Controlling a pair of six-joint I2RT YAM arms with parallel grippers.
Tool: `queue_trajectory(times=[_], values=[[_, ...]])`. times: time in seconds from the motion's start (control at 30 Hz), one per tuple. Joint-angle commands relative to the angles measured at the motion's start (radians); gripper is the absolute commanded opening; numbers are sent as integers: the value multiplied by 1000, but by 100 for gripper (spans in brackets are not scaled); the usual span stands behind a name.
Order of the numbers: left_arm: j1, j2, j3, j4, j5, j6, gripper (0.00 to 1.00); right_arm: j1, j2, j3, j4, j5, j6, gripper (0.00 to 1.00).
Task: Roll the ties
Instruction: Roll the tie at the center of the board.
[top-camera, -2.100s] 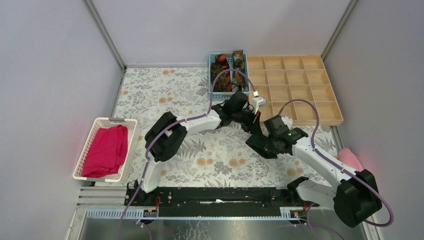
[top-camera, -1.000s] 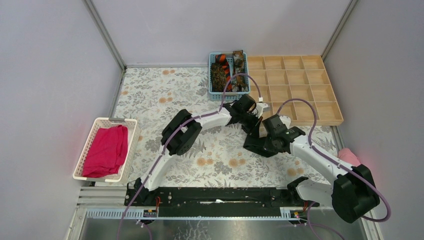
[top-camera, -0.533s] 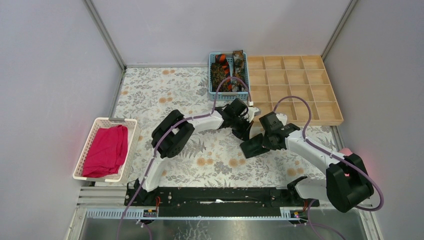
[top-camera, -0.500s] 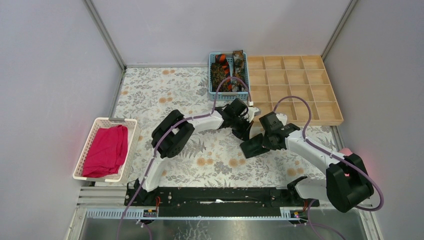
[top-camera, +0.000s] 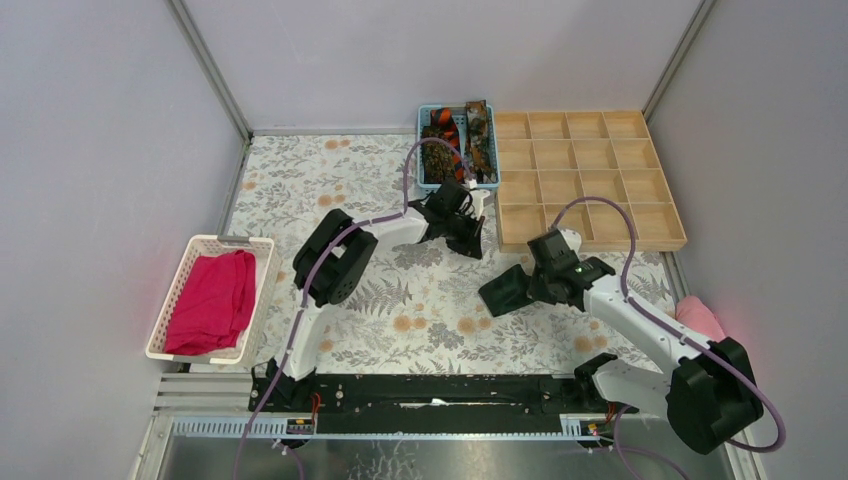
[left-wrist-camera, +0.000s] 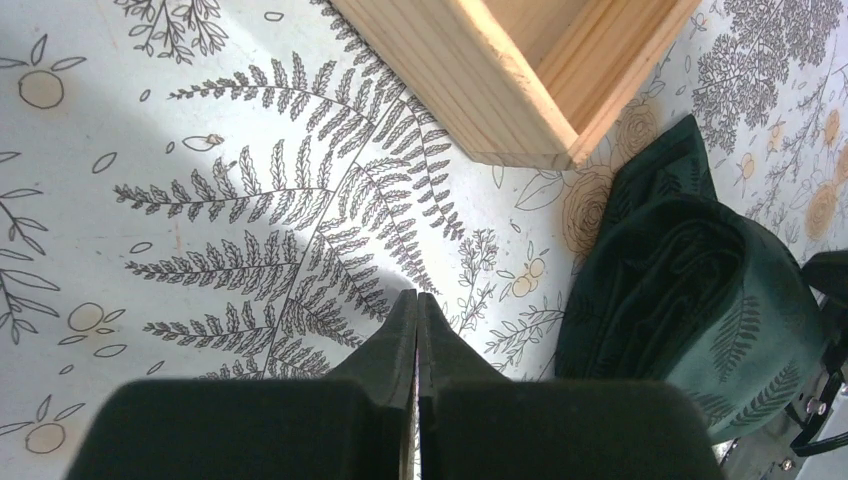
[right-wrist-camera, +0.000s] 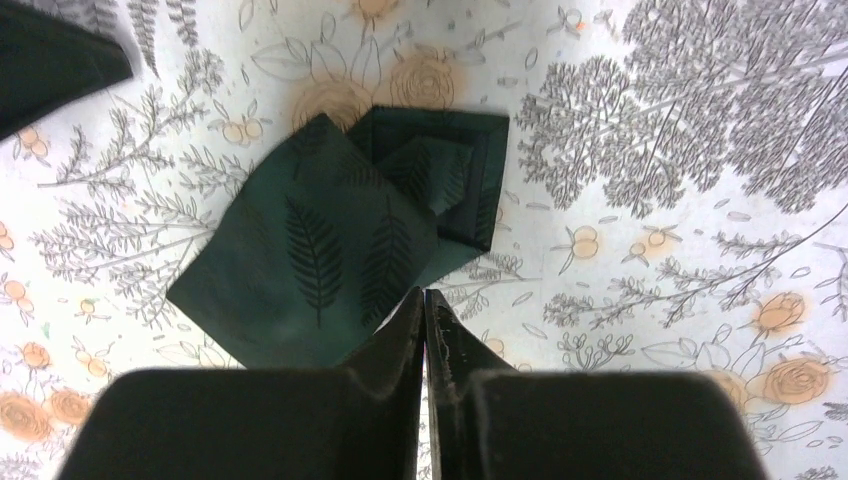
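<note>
left hand (left-wrist-camera: 417, 305) pressed together, empty, low over the tabletop (left-wrist-camera: 150, 200) near the tray (left-wrist-camera: 480, 80) corner. right hand (right-wrist-camera: 424, 300) also together, tips at the edge of the folded dark green tie (right-wrist-camera: 320, 250), which is partly raised in a curved fold; whether it is pinched cannot be told. other ties (top-camera: 445, 135) sit in the basket (top-camera: 421, 145).

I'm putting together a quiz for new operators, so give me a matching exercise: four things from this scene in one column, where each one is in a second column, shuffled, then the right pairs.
Things:
1. magenta cloth
2. mottled brown and orange-striped fabric neckties
3. dark green fabric necktie
4. pale pink cloth

Places:
A. in the blue plastic basket
B. at the tips of the right end effector
C. in the white plastic basket
D. at the right edge of the floral-covered table

Pairs: 1-C, 2-A, 3-B, 4-D
</note>
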Motion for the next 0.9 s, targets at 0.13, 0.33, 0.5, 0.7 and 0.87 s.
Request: queue_trajectory(times=[0.13,0.33,0.5,0.7,0.87], values=[[-16,-13,-80,182,113,-103,0,-2,-90,-115,-21,-132,48,4],[-39,-7,-93,185,123,-109,0,44,-84,-170,38,-208,91,0],[-62,-24,-139,186,99,-103,0,209,11,-178,101,-158,168,0],[-67,-56,-211,209,88,-113,0,254,93,-183,163,-120,200,0],[-68,-88,-263,211,74,-113,0,254,143,-139,158,-34,176,0]])
